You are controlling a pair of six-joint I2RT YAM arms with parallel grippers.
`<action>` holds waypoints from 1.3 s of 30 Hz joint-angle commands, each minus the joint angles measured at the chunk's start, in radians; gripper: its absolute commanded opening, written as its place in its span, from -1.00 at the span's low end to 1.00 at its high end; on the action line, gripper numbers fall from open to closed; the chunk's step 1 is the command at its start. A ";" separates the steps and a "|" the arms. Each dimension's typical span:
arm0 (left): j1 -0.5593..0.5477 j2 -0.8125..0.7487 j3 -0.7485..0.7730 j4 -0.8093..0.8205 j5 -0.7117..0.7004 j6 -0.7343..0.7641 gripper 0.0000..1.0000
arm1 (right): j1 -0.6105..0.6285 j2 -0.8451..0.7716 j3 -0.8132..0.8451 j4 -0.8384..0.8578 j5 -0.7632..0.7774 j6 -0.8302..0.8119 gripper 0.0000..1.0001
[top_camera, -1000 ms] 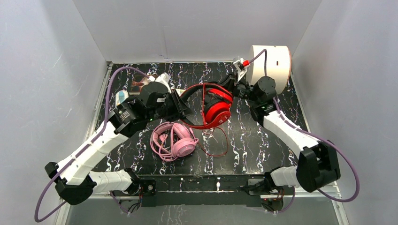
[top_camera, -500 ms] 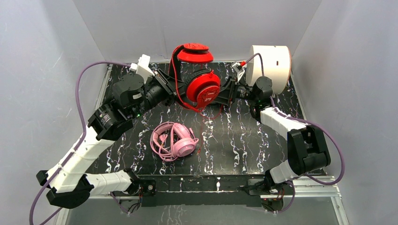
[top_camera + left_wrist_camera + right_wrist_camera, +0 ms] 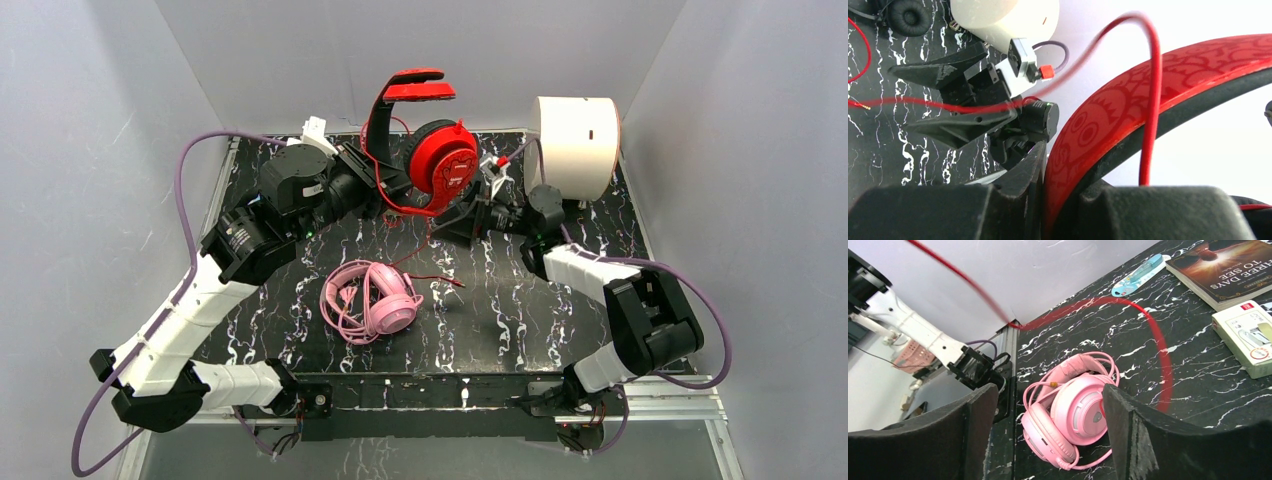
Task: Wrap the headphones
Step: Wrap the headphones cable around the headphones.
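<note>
**Top view.** Your left claw (image 3: 378,190) is closed on the headband of the red headphones (image 3: 440,160). It holds them raised above the back of the bench (image 3: 560,310), one ear cup uppermost and the other facing the camera.

**Left wrist view.** The red band is pinched between the two fingers, with black padding on its inner side. The red cable (image 3: 1153,100) loops over the band. In the top view it hangs to the bench, its plug end lying free near the pink headphones (image 3: 375,300).

**Right claw.** Your right claw (image 3: 455,215) sits just below and right of the red ear cup, jaws spread wide and gripping nothing. In the left wrist view the cable crosses the gap between its fingers; you cannot tell whether it touches them.

**Right wrist view.** The pink headphones lie on the bench with their cable bunched around them, framed by the open fingers. A book (image 3: 1228,270) and a white box (image 3: 1248,335) lie beyond them.

**Other items.** An ear pad of the black headphones (image 3: 908,15) shows near the white cylinder (image 3: 575,145) at the back right.
</note>
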 commanded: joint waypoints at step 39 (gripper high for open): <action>0.004 -0.037 0.025 -0.008 -0.001 -0.071 -1.00 | 0.249 0.280 0.054 0.732 0.496 -0.229 -0.54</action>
